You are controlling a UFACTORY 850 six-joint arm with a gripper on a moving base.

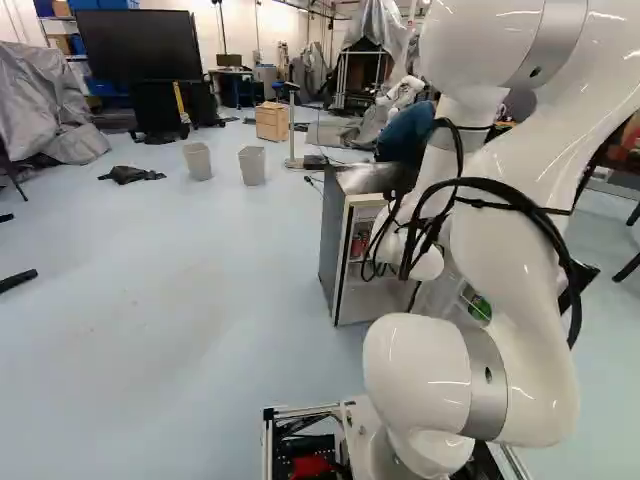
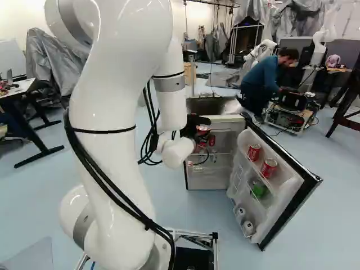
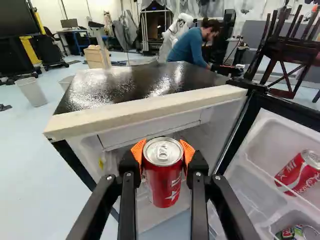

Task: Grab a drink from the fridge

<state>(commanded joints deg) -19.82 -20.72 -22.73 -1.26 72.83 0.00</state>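
Glossy white robot arm (image 1: 515,270) built from rounded segments (image 1: 415,375), silver-grey bands (image 1: 487,385) fitted around them, black cables (image 1: 574,300) looped and strapped outside, black gripper (image 2: 201,129) fastened with screws (image 3: 218,178), fingers (image 3: 129,200) tipped with orange pads (image 3: 139,151)

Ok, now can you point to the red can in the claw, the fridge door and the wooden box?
Red can (image 3: 163,182): wrist view, its red side.
Fridge door (image 2: 297,199): right base view, its black edge.
Wooden box (image 1: 270,123): left base view, its front.
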